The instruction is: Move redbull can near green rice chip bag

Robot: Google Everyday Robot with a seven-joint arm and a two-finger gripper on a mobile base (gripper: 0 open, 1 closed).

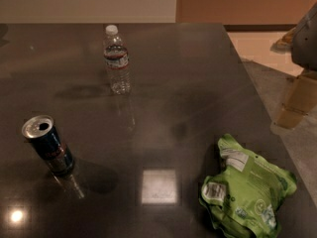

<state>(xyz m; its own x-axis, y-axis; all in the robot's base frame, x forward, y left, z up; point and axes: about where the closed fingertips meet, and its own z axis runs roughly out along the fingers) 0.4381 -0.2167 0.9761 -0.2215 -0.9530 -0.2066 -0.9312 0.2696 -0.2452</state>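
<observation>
A wide lane of the desk runs open between the redbull can, standing near the left edge, and the green rice chip bag, slumped at the near right corner. A water bottle stands toward the far edge. The gripper hangs beyond the right edge.

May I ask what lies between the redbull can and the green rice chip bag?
Camera view: only bare table between redbull can and green rice chip bag; gripper in view at the right edge.
</observation>
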